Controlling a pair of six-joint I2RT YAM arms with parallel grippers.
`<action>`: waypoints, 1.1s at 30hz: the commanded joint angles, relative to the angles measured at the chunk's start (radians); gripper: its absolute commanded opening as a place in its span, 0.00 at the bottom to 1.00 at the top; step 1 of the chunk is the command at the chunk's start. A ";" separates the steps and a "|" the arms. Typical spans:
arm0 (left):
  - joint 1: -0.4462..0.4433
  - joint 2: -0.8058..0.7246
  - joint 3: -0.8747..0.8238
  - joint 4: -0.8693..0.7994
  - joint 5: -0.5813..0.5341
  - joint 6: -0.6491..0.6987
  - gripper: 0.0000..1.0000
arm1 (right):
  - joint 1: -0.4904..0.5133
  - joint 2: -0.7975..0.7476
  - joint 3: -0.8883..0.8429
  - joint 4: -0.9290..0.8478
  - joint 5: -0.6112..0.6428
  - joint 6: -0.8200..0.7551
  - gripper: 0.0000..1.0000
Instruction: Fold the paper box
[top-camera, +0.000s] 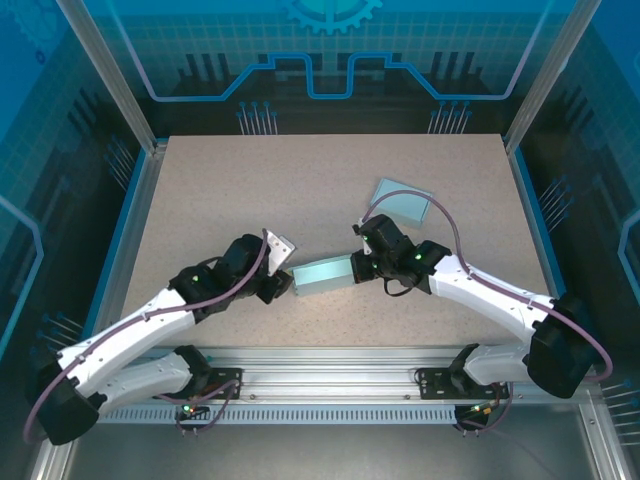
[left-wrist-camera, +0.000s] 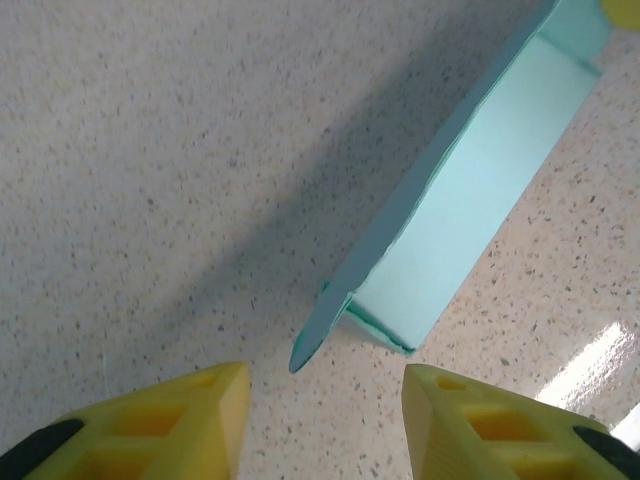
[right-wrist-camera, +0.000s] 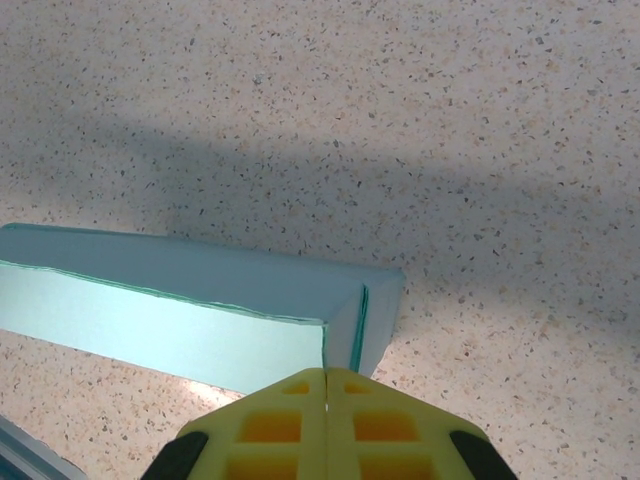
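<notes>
The paper box (top-camera: 322, 272) is a long light-teal box held up above the speckled table by my right gripper, between the two arms. My left gripper (top-camera: 283, 285) is at its left end, open, with nothing between the yellow fingers. In the left wrist view that gripper (left-wrist-camera: 325, 385) stands just short of the box (left-wrist-camera: 470, 200), where a small flap (left-wrist-camera: 315, 335) sticks out from the end. My right gripper (top-camera: 358, 266) is at the box's right end. In the right wrist view its jaws (right-wrist-camera: 326, 372) are shut, tips gripping the end corner of the box (right-wrist-camera: 150, 320).
A second teal box (top-camera: 402, 201) lies on the table behind the right arm. The metal rail (top-camera: 330, 365) with both arm bases runs along the near edge. Blue borders (top-camera: 135, 215) line the table's sides.
</notes>
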 joint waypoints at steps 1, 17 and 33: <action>0.006 0.020 0.061 -0.086 -0.012 -0.027 0.46 | 0.017 0.004 0.036 -0.028 0.014 0.000 0.06; 0.078 0.183 0.169 -0.160 0.136 0.079 0.49 | 0.021 0.018 0.043 -0.025 0.013 -0.004 0.06; 0.107 0.254 0.191 -0.172 0.122 0.088 0.40 | 0.022 0.019 0.047 -0.028 0.018 -0.006 0.06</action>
